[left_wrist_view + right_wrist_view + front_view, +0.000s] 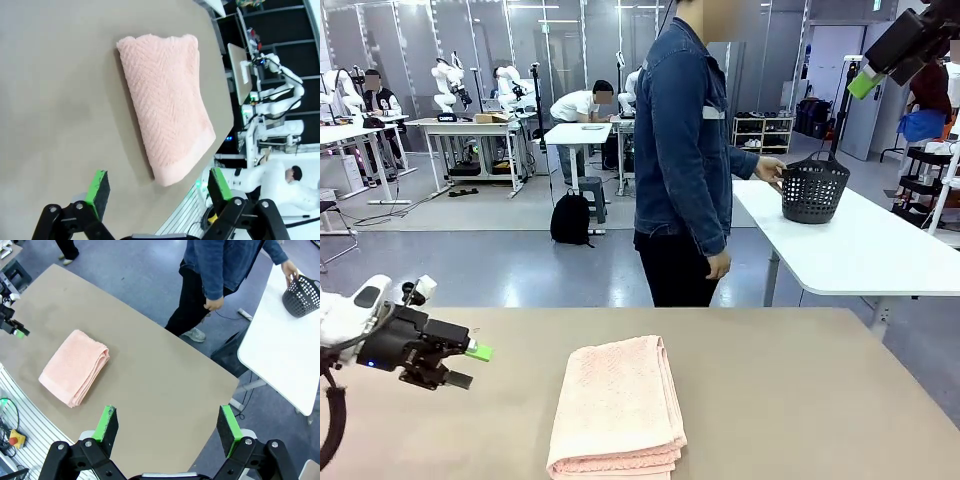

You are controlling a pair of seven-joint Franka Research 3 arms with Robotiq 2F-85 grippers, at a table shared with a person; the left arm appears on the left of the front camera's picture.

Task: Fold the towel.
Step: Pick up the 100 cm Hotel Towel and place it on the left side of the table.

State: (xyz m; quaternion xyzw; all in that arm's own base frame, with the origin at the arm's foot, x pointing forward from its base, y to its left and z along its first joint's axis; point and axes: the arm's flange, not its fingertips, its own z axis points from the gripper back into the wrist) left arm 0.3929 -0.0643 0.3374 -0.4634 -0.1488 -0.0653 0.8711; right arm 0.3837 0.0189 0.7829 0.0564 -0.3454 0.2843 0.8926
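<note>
The towel (pixel 617 410) is pink and soft, and it lies folded up in a neat long shape on the brown surface (pixel 800 400), near the robot's edge and about in the middle. Its layers show along one long side. From the left wrist camera the towel (pixel 167 102) lies flat with a smooth band at the end nearest that hand. From the right wrist camera the towel (pixel 75 367) is far below and small.

The left hand (pixel 470 365) floats low over the surface, off to the side of the towel and not touching it. Its green pads are spread wide and hold nothing. The right hand (pixel 167 425) is up high over the surface, also spread wide and holding nothing.

A person (pixel 685 150) in a blue denim jacket stands past the far edge, turned sideways. One of the person's hands (pixel 770 170) touches a black basket (pixel 814 187) on a white table (pixel 860 250) behind
</note>
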